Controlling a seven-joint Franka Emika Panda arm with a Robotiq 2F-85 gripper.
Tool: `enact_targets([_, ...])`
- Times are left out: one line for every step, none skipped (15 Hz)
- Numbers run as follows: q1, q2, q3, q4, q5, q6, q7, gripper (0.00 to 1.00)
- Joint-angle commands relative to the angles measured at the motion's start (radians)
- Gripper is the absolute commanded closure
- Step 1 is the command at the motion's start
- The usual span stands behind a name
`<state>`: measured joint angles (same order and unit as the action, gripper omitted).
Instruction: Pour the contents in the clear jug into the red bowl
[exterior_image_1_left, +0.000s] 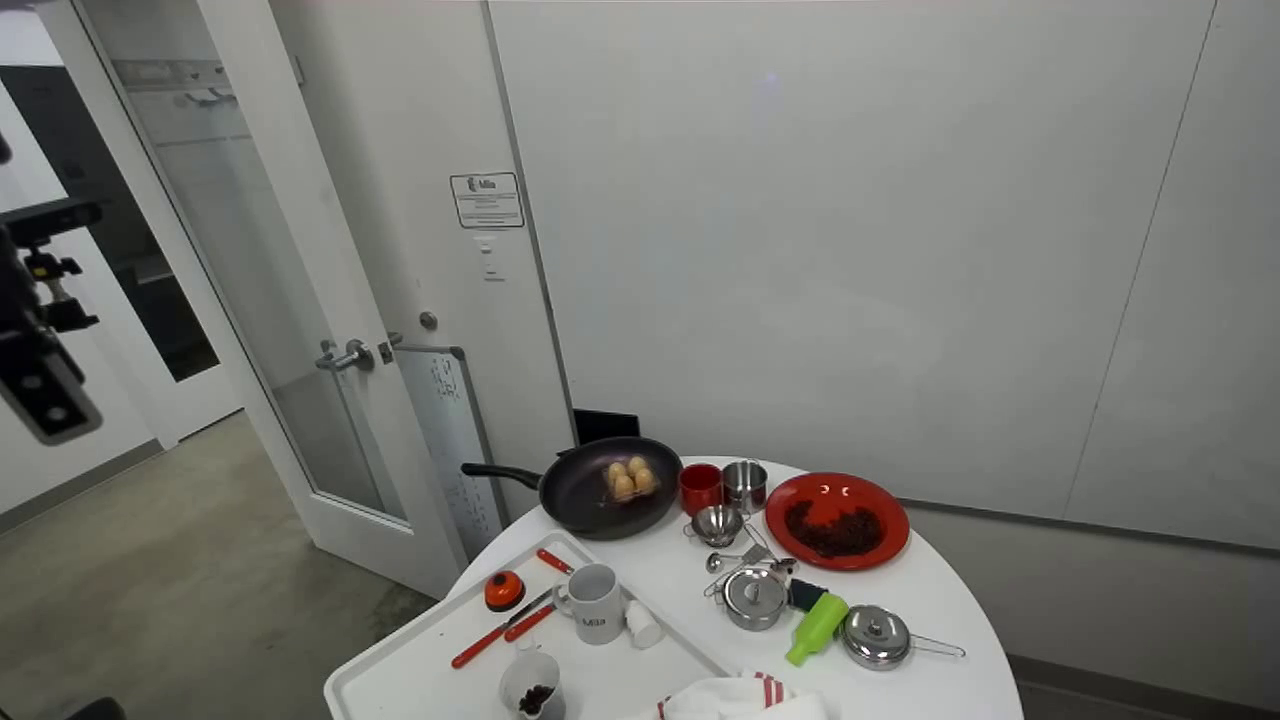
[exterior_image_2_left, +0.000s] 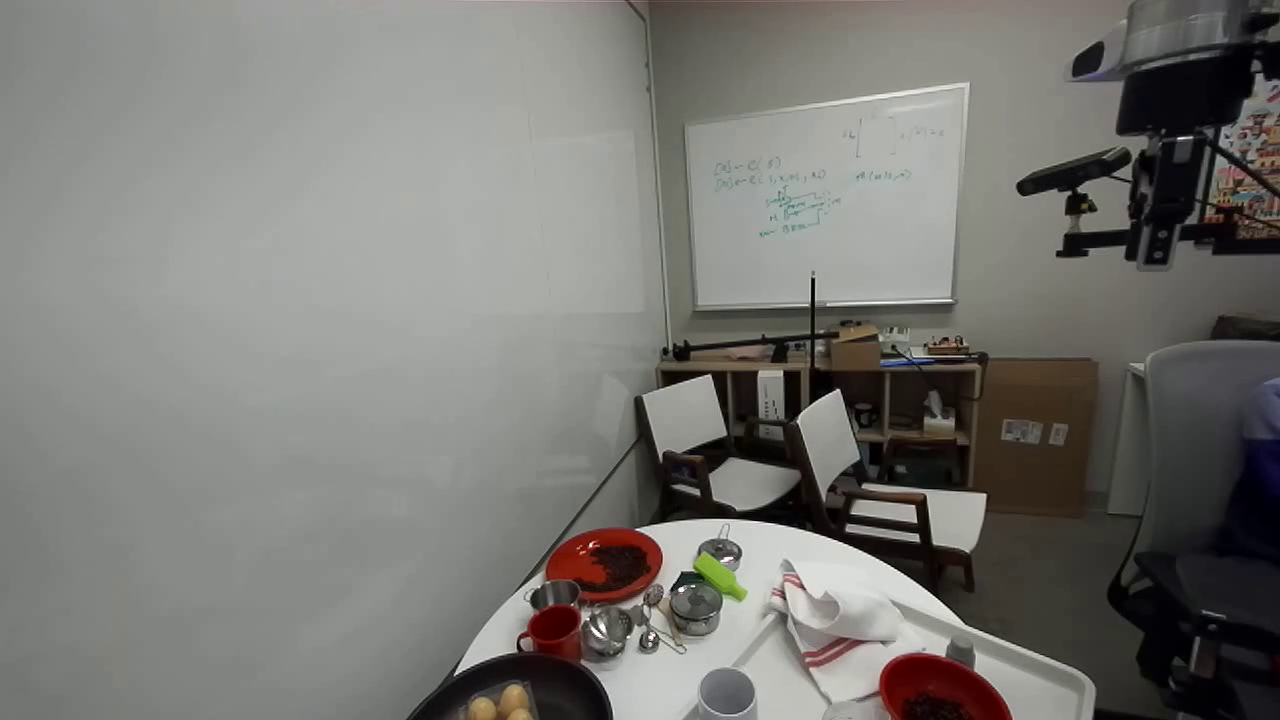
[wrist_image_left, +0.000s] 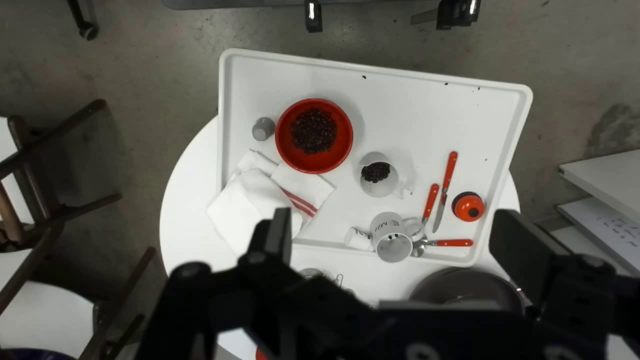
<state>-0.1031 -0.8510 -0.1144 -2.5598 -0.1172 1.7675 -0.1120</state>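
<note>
The clear jug (wrist_image_left: 382, 189) stands on the white tray with dark beans inside. It also shows in an exterior view (exterior_image_1_left: 520, 674), and only a sliver shows in an exterior view (exterior_image_2_left: 853, 711). The red bowl (wrist_image_left: 320, 164) sits beside the jug on the tray and holds dark beans. It is cut off at the bottom of an exterior view (exterior_image_2_left: 915, 672). My gripper (wrist_image_left: 392, 232) is open and empty, its fingers wide apart, high above the table. It also hangs at the upper right in an exterior view (exterior_image_2_left: 1157, 255).
The white tray (wrist_image_left: 425, 112) also holds a Mila mug (wrist_image_left: 387, 225), a towel (wrist_image_left: 255, 195), red-handled cutlery (wrist_image_left: 449, 172), a grey shaker (wrist_image_left: 263, 129) and an orange timer (wrist_image_left: 468, 206). Behind are a black pan (exterior_image_1_left: 575, 490), metal pots (exterior_image_1_left: 755, 597) and a red plate (exterior_image_1_left: 830, 482) with dark bits.
</note>
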Motion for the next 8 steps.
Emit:
enact_targets([0.026,0.005,-0.014,0.002,0.005,0.0,-0.035,0.0])
enact_targets([0.044,0.006,-0.02,0.002,0.009,0.003,-0.068,0.0])
enact_targets([0.059,0.005,-0.024,0.001,0.01,0.005,-0.099,0.0])
enact_targets([0.085,0.004,-0.034,0.001,0.008,0.005,-0.158,0.0])
enact_targets([0.1,0.005,-0.037,0.003,0.003,0.002,-0.196,0.0])
enact_targets([0.117,0.009,-0.045,0.007,0.002,0.0,-0.237,0.0])
enact_targets([0.136,0.013,-0.052,0.009,0.002,-0.003,-0.278,0.0])
enact_targets([0.155,0.027,-0.056,0.014,0.001,-0.004,-0.316,0.0])
